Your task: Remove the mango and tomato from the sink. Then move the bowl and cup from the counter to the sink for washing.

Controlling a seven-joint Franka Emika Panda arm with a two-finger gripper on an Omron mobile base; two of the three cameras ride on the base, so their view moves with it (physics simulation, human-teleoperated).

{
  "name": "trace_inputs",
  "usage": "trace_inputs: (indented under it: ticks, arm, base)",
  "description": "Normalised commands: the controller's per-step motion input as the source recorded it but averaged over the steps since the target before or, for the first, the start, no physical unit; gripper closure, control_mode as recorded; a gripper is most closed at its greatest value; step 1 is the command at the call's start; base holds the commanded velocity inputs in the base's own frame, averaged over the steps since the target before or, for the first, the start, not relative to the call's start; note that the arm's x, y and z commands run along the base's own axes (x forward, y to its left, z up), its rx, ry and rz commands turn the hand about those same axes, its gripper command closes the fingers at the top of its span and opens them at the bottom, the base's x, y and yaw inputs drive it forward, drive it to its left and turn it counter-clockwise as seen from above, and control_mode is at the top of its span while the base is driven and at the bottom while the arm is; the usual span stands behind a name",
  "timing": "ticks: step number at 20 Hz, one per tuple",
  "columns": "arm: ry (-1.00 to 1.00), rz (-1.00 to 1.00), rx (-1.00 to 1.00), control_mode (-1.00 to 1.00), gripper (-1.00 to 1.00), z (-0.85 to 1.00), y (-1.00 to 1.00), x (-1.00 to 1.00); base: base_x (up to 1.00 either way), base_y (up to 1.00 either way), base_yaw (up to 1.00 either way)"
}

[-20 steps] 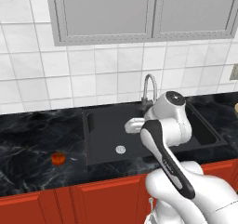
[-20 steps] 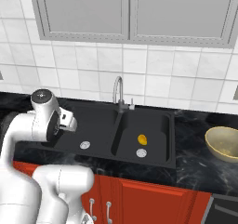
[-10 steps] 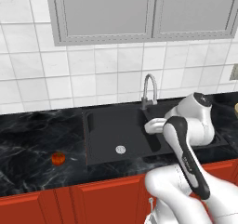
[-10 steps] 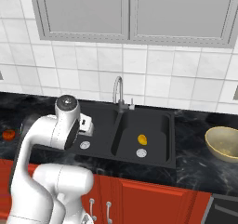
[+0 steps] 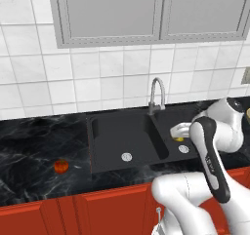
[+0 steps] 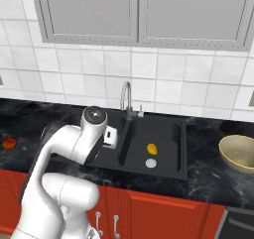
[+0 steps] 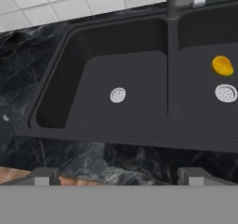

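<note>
The black double sink (image 5: 105, 141) is set in the dark marble counter. A yellow-orange mango (image 6: 152, 148) lies in its right basin beside the drain, and the hand view has the mango (image 7: 222, 65) at its right edge. The red tomato (image 5: 60, 166) rests on the counter left of the sink. Far right on the counter stands the tan bowl (image 6: 239, 152). My gripper (image 7: 118, 177) hovers open and empty over the sink's front rim, left of the mango, with nothing between its fingertips (image 7: 44, 175). The cup is out of view.
A curved silver faucet (image 6: 126, 96) rises behind the divider between the basins. Each basin has a round silver drain (image 7: 117, 95). Grey wall cabinets (image 5: 146, 12) hang above the tiled wall. Red cabinet fronts (image 6: 163, 213) run under the counter.
My arm has swung to the right, from above the left basin toward the right basin and the mango. The jaws stayed open. Tomato, mango and bowl have not moved.
</note>
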Motion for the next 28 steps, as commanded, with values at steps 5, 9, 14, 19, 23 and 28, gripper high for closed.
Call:
trace_inputs:
  ticks: [5,9,14,19,23,28]
  arm:
    - [0.0,0.0,0.0,-1.0,-1.0,0.0,-0.48,0.03]
    - [0.0,0.0,0.0,-1.0,-1.0,0.0,-0.45,0.08]
    - [0.0,0.0,0.0,-1.0,-1.0,-0.01,-0.39,0.13]
    - [0.05,0.0,-0.04,-1.0,-1.0,-0.03,-0.36,0.21]
    - [0.06,0.01,-0.06,-1.0,-1.0,-0.07,-0.3,0.24]
    - [0.07,0.0,-0.06,-1.0,-1.0,-0.06,-0.21,0.23]
  base:
    - [0.0,0.0,0.0]
    - [0.0,0.0,0.0]
    - [0.0,0.0,0.0]
    - [0.0,0.0,0.0]
    - [0.0,0.0,0.0]
    - [0.0,0.0,0.0]
